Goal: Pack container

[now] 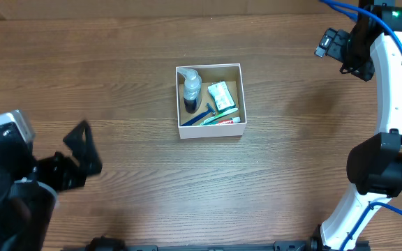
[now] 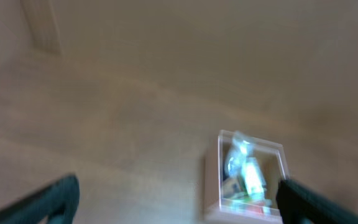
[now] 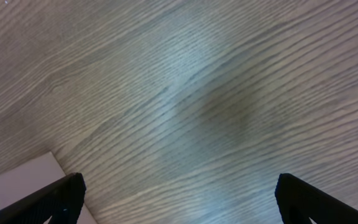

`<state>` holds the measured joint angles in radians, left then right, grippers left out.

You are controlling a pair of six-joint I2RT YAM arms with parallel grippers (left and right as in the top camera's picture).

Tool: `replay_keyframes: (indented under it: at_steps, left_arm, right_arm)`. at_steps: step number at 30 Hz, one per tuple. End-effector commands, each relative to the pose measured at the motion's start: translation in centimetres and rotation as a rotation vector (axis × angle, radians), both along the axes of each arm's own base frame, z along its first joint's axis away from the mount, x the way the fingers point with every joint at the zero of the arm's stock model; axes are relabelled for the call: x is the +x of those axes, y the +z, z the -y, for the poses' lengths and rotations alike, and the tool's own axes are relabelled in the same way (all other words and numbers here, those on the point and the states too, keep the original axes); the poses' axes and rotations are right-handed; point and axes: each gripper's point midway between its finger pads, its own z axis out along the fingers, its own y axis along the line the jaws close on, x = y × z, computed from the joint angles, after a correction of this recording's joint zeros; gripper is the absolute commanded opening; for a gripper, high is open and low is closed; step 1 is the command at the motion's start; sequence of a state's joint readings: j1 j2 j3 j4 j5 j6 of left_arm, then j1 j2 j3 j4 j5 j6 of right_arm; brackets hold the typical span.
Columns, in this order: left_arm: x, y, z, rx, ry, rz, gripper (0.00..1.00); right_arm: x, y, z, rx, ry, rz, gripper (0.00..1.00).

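The container is a square shallow box with white walls and a brown inside, at the table's middle. It holds a clear bottle with a dark bottom, a green-white packet, a blue razor, a green toothbrush and a toothpaste tube. It also shows, blurred, in the left wrist view, and its white corner shows in the right wrist view. My left gripper is open and empty, well left of the box. My right gripper is open and empty, raised at the far right.
The brown wooden table spreads around the box. The white right arm runs down the right side with blue cables. The left arm's black body fills the lower left corner.
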<state>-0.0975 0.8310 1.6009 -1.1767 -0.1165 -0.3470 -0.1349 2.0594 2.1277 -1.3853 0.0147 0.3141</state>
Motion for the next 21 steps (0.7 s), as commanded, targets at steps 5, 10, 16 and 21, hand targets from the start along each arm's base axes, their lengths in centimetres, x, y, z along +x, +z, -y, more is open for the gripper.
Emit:
replay_keyframes:
  at_steps: [5, 10, 16, 21]
  left_arm:
    - [4.3, -7.3, 3.0, 0.058, -0.235, 0.332, 1.00]
    - [4.6, -12.3, 2.9, 0.138, -0.234, 0.505, 1.00]
    - [4.2, -17.3, 2.3, 0.160, -0.199, 0.527, 1.00]
    - [4.2, -22.3, 2.5, 0.150, -0.212, 0.475, 1.00]
  right_arm:
    - [0.1, 2.1, -0.1, -0.012, -0.005, 0.055, 1.00]
    - [0.1, 2.1, -0.1, -0.012, -0.005, 0.055, 1.00]
    - [0.1, 2.1, -0.1, -0.012, -0.005, 0.055, 1.00]
    - [0.1, 2.1, -0.1, -0.012, -0.005, 0.055, 1.00]
